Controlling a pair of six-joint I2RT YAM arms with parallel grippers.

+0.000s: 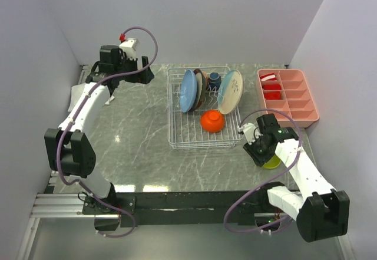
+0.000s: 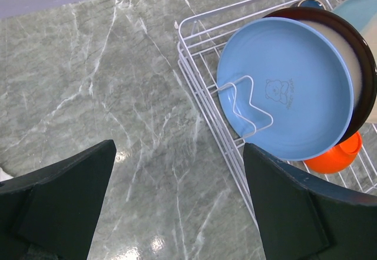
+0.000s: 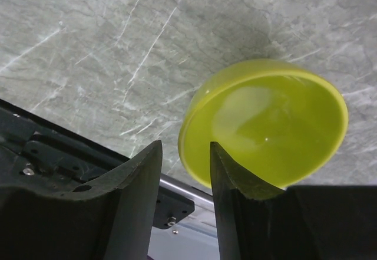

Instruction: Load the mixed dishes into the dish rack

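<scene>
The white wire dish rack [image 1: 182, 137] stands mid-table. In it stand a light-blue plate [image 1: 188, 91], a maroon-rimmed plate [image 1: 201, 89], a dark blue mug [image 1: 214, 80] and a cream plate [image 1: 230, 91]. An orange bowl [image 1: 212, 121] lies in its front. The yellow-green bowl [image 1: 272, 163] sits on the table right of the rack. My right gripper [image 1: 259, 148] is open at its rim [image 3: 185, 148], one finger [image 3: 235, 177] over the bowl [image 3: 277, 124], the other outside it. My left gripper [image 1: 146, 75] is open and empty [image 2: 179, 148], left of the rack [image 2: 194, 65] and blue plate [image 2: 288, 83].
A pink compartment tray [image 1: 288, 109] with red items stands at the back right. A white cloth [image 1: 75, 98] lies at the far left by the wall. The table's front edge and metal frame [image 3: 177, 204] lie just below the yellow-green bowl.
</scene>
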